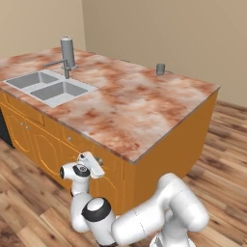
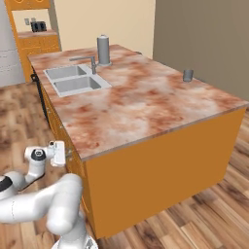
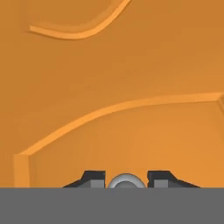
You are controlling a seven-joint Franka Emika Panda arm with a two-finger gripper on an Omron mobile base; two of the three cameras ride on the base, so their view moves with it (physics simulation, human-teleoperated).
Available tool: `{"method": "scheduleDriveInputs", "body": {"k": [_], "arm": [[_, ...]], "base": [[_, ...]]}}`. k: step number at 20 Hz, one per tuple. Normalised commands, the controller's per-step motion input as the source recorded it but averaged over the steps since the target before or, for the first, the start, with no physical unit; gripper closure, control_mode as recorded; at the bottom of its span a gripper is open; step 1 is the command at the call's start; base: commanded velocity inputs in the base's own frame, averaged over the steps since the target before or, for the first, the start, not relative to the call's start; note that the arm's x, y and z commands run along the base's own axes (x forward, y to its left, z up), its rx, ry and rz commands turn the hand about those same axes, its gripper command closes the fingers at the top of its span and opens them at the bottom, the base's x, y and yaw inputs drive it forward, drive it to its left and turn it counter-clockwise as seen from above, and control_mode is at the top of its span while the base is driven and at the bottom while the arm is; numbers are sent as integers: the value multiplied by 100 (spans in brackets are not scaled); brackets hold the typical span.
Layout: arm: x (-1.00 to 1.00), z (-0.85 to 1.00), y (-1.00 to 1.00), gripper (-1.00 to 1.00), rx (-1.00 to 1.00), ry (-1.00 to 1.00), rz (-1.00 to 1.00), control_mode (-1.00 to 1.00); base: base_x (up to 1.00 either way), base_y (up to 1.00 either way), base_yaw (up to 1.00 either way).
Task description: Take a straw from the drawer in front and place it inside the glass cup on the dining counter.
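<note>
Gripping the small round knob, my gripper has its two dark fingertips drawn in narrow against either side of it, hard up to the orange drawer front. The grey band cuts off the lower half of the knob and the roots of my fingers in the hand view, so how deep the hold sits I cannot tell. The drawer is shut; the straw lies hidden, and I cannot make it out anywhere.

From the left base view my hand presses against the cabinet face just under the lip of the dining counter, near its close corner; the fingertips themselves are too small to read there. In the right base view the hand meets the same front at the counter's left edge, with the panel seen nearly edge-on.

The glass cup stands well apart, by the far edge of the slab; the marbled top between is bare. A sink with a faucet and a tall grey cylinder sit at the far left. Wooden floor lies open behind my arm.
</note>
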Motion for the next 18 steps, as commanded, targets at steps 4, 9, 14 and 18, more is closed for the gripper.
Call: {"method": "scheduleDriveInputs", "body": {"k": [4,9,14,18], "arm": [[-77,0,20,100,0,-7,0,-100],[-97,3,42,100,0,-5,0,-100],[-96,25,31,100,5,-1,0,-100],[-91,38,29,100,7,0,0,-100]], "base": [[0,0,0],[0,0,0],[0,0,0],[0,0,0]]}}
